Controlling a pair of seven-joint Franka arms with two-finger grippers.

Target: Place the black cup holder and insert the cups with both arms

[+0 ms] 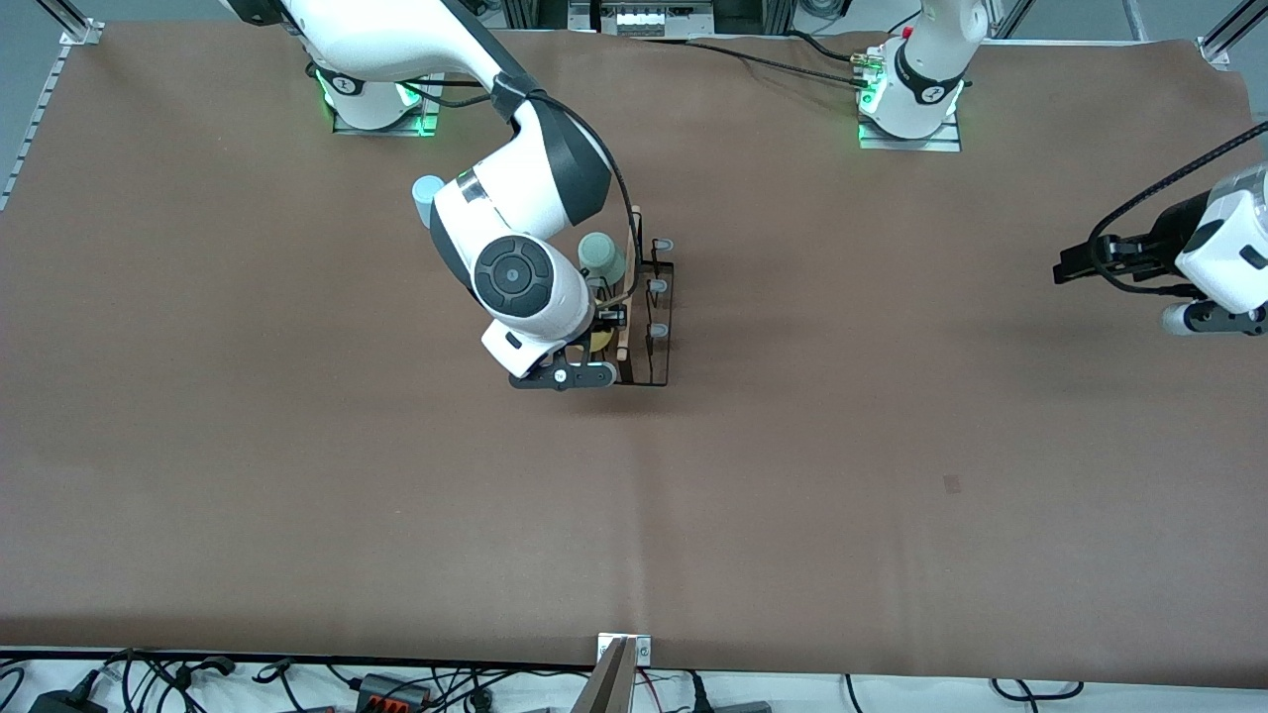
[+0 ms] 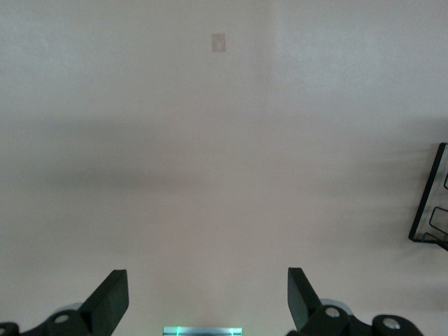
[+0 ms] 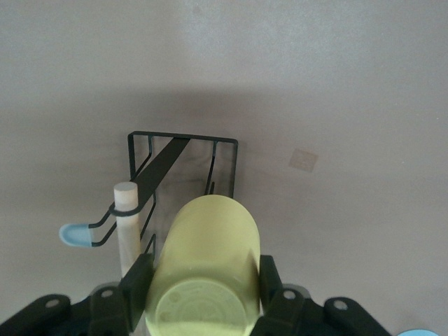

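Right wrist view: right gripper [image 3: 203, 287] jaws pinch a smooth yellow cup [image 3: 204, 269] over the wire rack [image 3: 183, 171]; left gripper [image 2: 208, 301] jaws spread, waiting above the brown surface [image 2: 210, 140].

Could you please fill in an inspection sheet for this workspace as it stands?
Surface: brown paper-covered table, one small dark mark.
Job's things: thin black wire cup holder with wooden rod handle mid-table; mint green plastic cup on the holder; light blue plastic cup on the table, toward the right arm's base; yellow plastic cup held bottom toward the wrist camera.
Clutter: nothing seen.
Grippers: right pincer shut on the yellow cup, over the holder; left pincer open, waiting over bare table.
Cables: black leads along both table edges.
Surroundings: aluminium framing at the corners.
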